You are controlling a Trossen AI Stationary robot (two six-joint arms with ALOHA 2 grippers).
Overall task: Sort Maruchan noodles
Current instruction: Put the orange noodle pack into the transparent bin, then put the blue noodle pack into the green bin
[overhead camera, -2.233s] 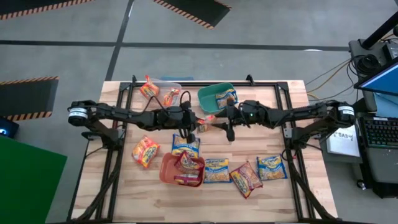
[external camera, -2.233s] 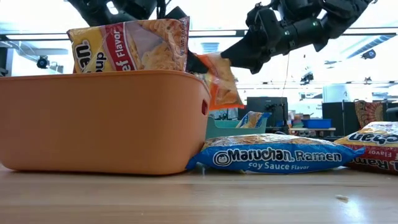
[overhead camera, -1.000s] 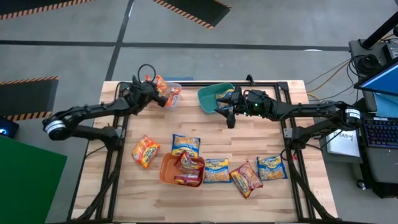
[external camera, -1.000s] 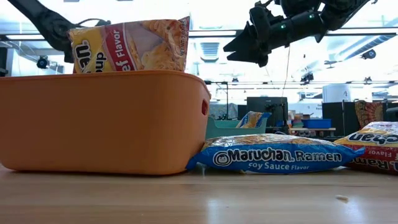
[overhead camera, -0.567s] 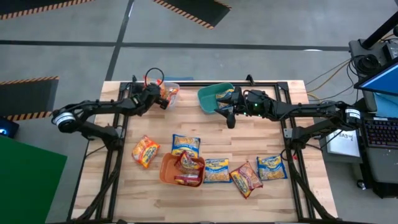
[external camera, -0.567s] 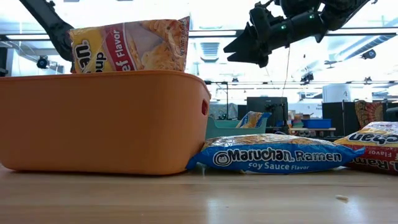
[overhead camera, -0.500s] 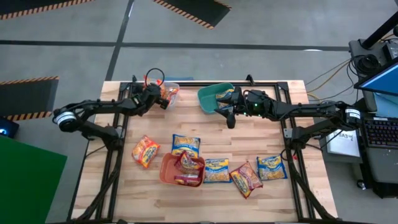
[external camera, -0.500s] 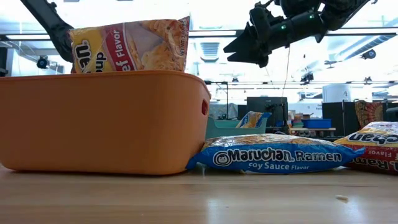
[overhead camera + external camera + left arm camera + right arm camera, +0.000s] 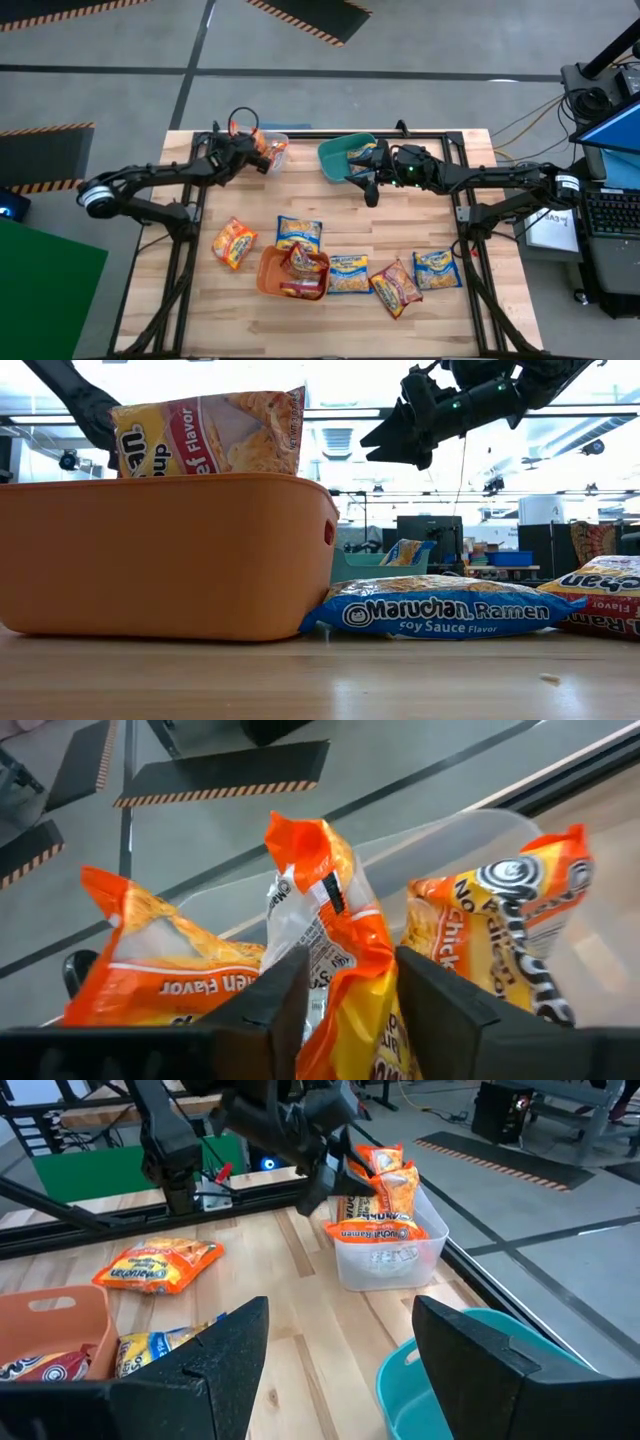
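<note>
The left gripper hangs over the clear tub at the far side of the table, its jaws opening around an orange noodle packet that stands upright in the tub between two other orange packets. The right gripper hovers just beside the teal tub, which sits next to the clear tub and holds a blue packet; its jaws stand wide apart and hold nothing. Well apart from the clear tub, toward the near edge, the orange tub holds dark red packets. Around the orange tub loose packets lie flat on the table: an orange one, a blue one touching its rim, another blue one, a dark red one and a third blue one.
</note>
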